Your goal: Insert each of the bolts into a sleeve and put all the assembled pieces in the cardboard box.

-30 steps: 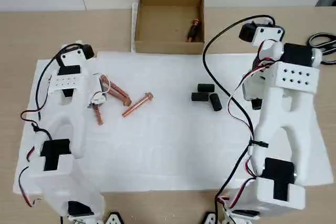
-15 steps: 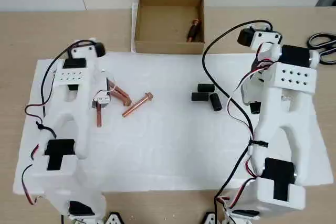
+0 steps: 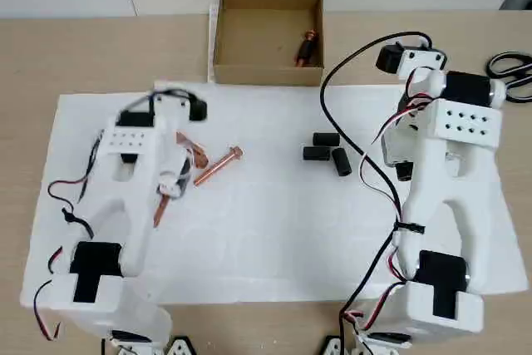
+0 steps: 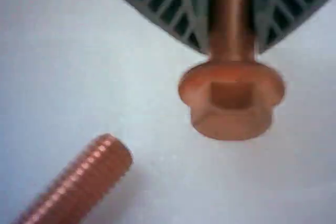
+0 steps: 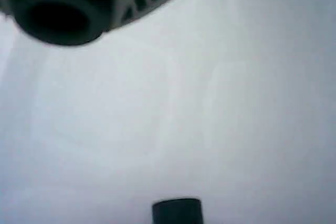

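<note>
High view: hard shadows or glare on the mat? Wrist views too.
High view: even light, white mat bright, shadows faint and soft. Left wrist view: soft sheen on the held bolt, no hotspot. Right wrist view: dimmer, held sleeve in shade, no glare.

I see my left gripper (image 4: 231,44) clamped on the shank of a copper flange bolt (image 4: 231,100), its hex head hanging free past the fingertips. A second bolt's (image 4: 79,184) threaded end lies nearby on the white sheet (image 4: 79,51).
</note>
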